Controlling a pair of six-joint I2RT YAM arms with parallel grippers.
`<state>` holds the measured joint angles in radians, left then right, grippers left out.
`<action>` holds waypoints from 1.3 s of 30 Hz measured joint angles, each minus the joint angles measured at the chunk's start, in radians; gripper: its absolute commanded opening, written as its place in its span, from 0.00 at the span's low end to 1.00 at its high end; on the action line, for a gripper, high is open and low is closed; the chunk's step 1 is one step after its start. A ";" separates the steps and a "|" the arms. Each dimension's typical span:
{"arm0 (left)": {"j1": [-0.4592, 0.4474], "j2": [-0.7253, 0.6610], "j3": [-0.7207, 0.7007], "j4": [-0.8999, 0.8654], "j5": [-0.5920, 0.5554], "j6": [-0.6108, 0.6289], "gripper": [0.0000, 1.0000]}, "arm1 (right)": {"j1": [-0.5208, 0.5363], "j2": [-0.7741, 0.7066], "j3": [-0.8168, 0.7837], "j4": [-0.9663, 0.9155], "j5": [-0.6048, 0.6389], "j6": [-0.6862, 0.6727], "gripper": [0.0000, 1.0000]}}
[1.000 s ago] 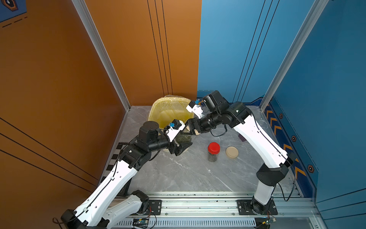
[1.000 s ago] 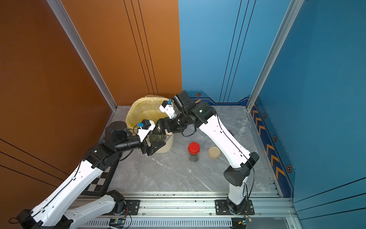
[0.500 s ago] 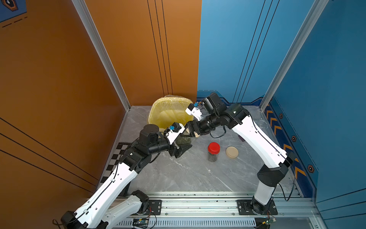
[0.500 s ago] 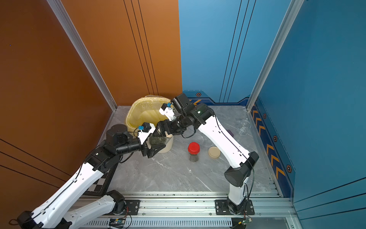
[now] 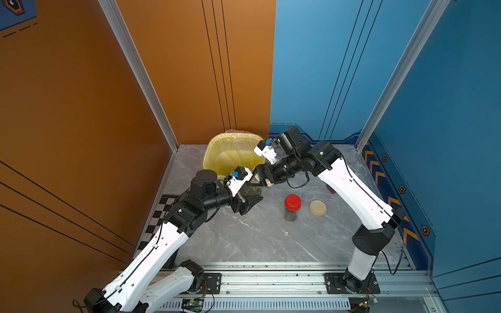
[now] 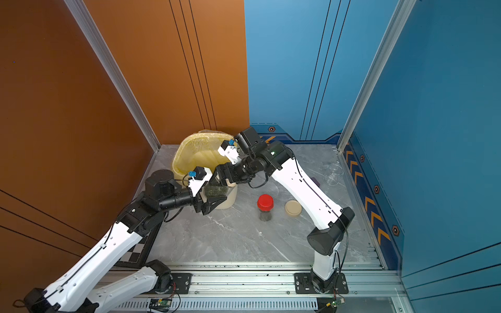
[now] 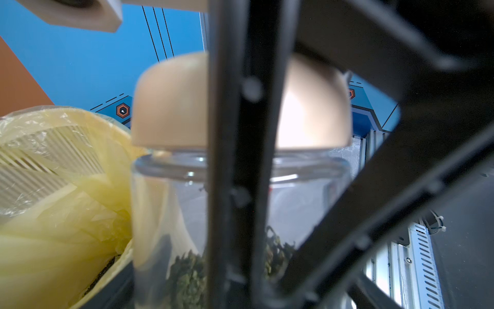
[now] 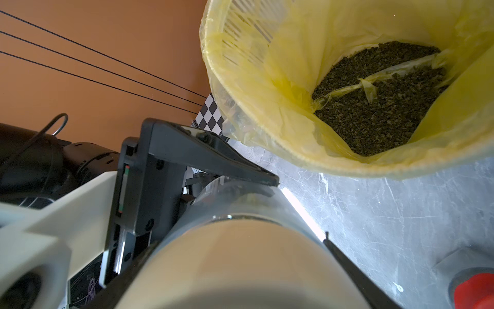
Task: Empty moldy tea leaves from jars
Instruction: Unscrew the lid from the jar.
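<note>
A clear jar point(image 5: 250, 189) point(image 6: 217, 191) holding dark green tea leaves point(image 7: 187, 275) is held off the table beside the bin. My left gripper point(image 5: 248, 196) point(image 6: 214, 197) is shut on its glass body point(image 7: 165, 200). From the other side my right gripper point(image 5: 264, 178) point(image 6: 223, 180) point(image 8: 240, 281) is shut on its beige lid point(image 7: 171, 107) point(image 8: 240, 254), which sits on the jar's mouth. A second jar with a red lid point(image 5: 292, 207) point(image 6: 265, 207) stands upright on the table with leaves inside. More tea leaves point(image 8: 379, 101) lie in the bin's yellow bag.
The cream slatted bin point(image 5: 230, 151) point(image 6: 198, 154) stands at the back, just behind the held jar. A loose beige lid point(image 5: 317, 208) point(image 6: 293, 208) lies right of the red-lidded jar. An empty glass jar point(image 6: 333, 174) lies near the right wall. A checkerboard point(image 5: 160, 214) lies by the left wall.
Both arms have shifted only slightly. The jar stays between the two grippers beside the bin, and both grips are unchanged.
</note>
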<state>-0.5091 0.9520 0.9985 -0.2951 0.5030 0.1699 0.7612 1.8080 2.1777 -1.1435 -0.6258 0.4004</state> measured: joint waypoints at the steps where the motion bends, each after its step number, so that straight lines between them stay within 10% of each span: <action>1: 0.000 0.000 0.000 0.000 0.000 -0.003 0.94 | 0.000 0.000 0.000 0.000 0.000 0.000 0.64; 22: 0.005 0.038 0.000 0.056 0.024 -0.026 1.00 | -0.009 0.000 0.000 0.000 -0.012 0.018 0.61; 39: 0.006 0.040 -0.001 0.068 0.041 -0.029 0.67 | -0.016 0.000 -0.003 0.010 -0.033 0.027 0.64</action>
<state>-0.5030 0.9924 0.9977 -0.2276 0.5442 0.1413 0.7448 1.8076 2.1746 -1.1332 -0.6586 0.4271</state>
